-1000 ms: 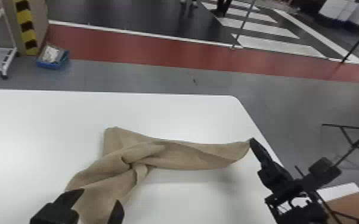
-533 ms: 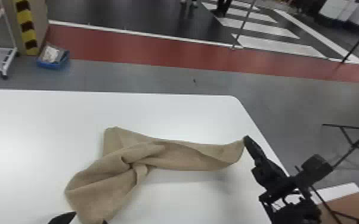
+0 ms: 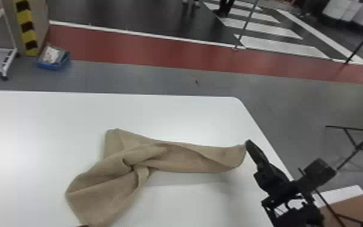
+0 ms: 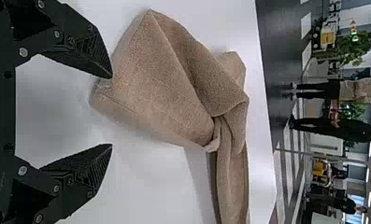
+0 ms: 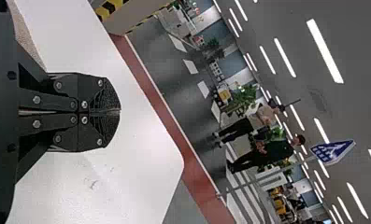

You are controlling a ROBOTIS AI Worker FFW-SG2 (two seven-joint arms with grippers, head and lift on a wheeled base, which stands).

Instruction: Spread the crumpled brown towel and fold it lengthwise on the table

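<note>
White table (image 3: 190, 120), twisted, coarse brown towel (image 3: 184, 157).

This is an indoor hall with crosswalk (image 3: 280, 46), road sign (image 5: 332, 151), ceiling lights (image 5: 324, 50).

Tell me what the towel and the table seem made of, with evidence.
Towel: matte fabric, possibly cotton; its soft folds and fine, grainy texture suggest cloth.
Table: smooth, white, faintly glossy top, perhaps laminate; soft bright patches suggest sheen.

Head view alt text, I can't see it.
A brown towel lies twisted and bunched on a white table, its right end held by the right gripper near the table's right edge. Beyond, a blue bin sits on the floor.
</note>
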